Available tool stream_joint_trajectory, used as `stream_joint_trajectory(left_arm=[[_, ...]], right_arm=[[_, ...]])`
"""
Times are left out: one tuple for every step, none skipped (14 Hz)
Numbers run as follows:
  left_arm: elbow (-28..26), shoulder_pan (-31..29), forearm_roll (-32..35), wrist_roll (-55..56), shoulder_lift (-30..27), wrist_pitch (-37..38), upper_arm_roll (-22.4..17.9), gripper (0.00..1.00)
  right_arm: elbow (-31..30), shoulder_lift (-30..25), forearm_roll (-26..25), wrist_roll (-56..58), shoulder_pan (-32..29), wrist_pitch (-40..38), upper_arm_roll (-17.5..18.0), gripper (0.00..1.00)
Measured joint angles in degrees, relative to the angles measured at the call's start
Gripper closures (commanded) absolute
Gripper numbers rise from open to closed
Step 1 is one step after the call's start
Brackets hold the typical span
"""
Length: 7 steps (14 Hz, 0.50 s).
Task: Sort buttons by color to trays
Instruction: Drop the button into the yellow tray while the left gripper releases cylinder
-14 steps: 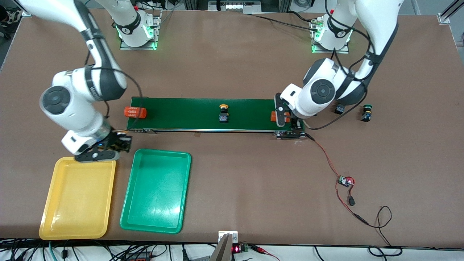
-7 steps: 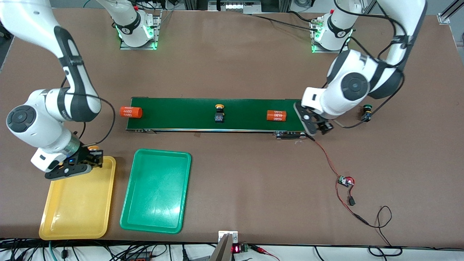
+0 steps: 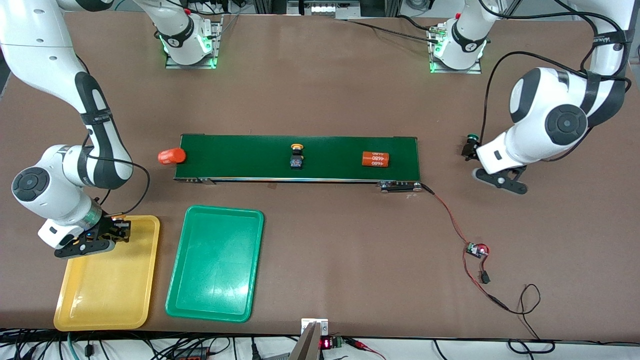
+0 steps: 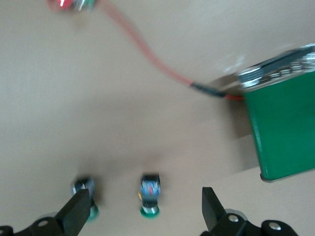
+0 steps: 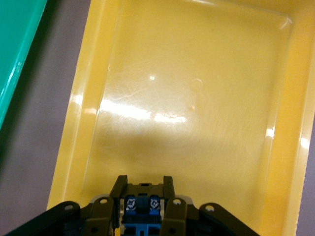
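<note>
Right jaws pinching a yellow-capped button (image 5: 141, 210) over yellow tray (image 3: 107, 300), left jaws spread above green-capped buttons (image 4: 149, 194); risking a bounce out if released high.

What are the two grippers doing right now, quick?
Left gripper: jaws open, empty, over the green-capped buttons.
Right gripper: shut on a button, over the yellow tray.
</note>
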State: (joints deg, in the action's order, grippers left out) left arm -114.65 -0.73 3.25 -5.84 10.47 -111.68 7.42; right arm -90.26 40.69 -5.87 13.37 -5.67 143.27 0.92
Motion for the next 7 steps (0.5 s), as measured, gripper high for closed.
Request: stream_joint_trajectory(left_arm=[[-0.92,0.08,0.00,3.09,0.00,0.83,-0.26,0.00],[-2.15,0.24,0.00,4.90,0.02,1.24,-0.31,0.00],[-3.82,0.50,0.00,5.69,0.06,1.41,-0.34,0.00],[-5.63,0.75,0.00,5.95,0.24,1.35,-0.39,0.00],[-6.95,0.90,0.00,6.10,0.66,1.08,-0.45,0.00],[-8.14,0.97,0.00,6.16,1.28,0.15,-0.54,0.00],[-9.46,0.98,0.00,6.08,1.97,-1.80,-0.70,0.00]], right_arm=[[0.19,0.37,0.00,0.00,-0.11,0.25,-0.03,0.68],[0.21,0.61,0.00,0.00,-0.19,0.33,-0.04,0.57],[0.21,0.81,0.00,0.00,-0.23,0.34,-0.05,0.51],[0.21,0.96,0.00,0.00,-0.22,0.34,-0.05,0.45],[0.21,1.01,0.00,0.00,-0.21,0.35,-0.05,0.39],[0.21,1.02,0.00,0.00,-0.21,0.35,-0.05,0.36],[0.21,1.02,0.00,0.00,-0.20,0.35,-0.05,0.30]])
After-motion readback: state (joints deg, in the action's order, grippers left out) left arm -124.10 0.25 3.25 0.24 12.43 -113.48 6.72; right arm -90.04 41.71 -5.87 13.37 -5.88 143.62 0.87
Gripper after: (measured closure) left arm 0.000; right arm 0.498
